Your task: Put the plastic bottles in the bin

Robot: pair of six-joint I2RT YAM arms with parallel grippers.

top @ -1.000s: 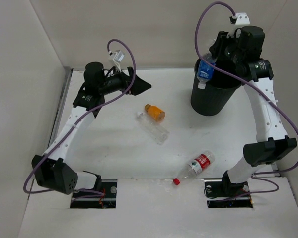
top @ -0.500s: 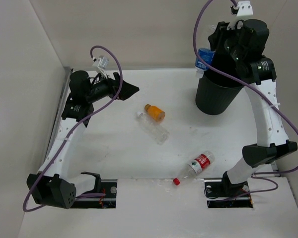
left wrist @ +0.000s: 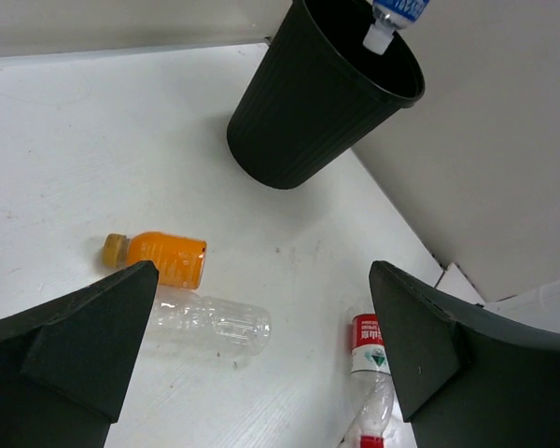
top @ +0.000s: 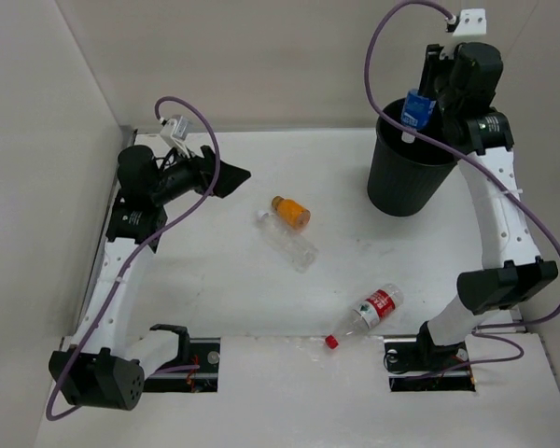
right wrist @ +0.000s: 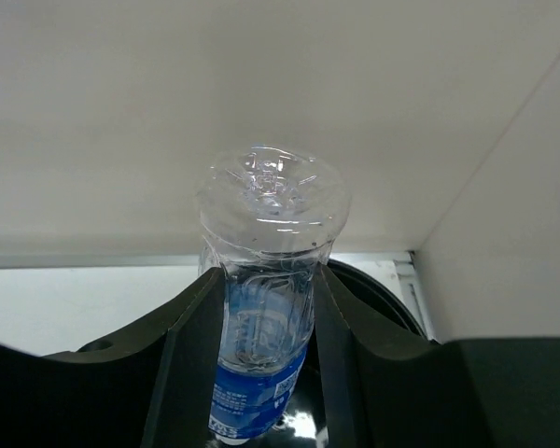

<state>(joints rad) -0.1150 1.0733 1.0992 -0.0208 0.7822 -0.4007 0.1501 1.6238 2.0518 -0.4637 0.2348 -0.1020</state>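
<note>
My right gripper [top: 422, 101] [right wrist: 266, 275] is shut on the clear bottle with the blue label [top: 415, 112] [right wrist: 261, 327] [left wrist: 397, 11]. It holds the bottle neck-down over the mouth of the black bin [top: 406, 187] [left wrist: 299, 121] [right wrist: 378, 287] at the back right. Mid-table lie the short orange bottle [top: 290, 212] [left wrist: 159, 259] and, touching it, the plain clear bottle [top: 289, 241] [left wrist: 210, 322]. The red-label, red-cap bottle [top: 369, 313] [left wrist: 367, 359] lies near the front. My left gripper [top: 240, 183] [left wrist: 263, 271] hangs open and empty above the table, left of the orange bottle.
White walls close the table at the back and on both sides. The bin stands close to the back right corner. Both arm bases sit at the near edge, with purple cables looping off each wrist.
The left arm has drawn back to the left, away from the orange bottle. The right gripper has carried the blue-label bottle from the bin's left rim to over its mouth.
</note>
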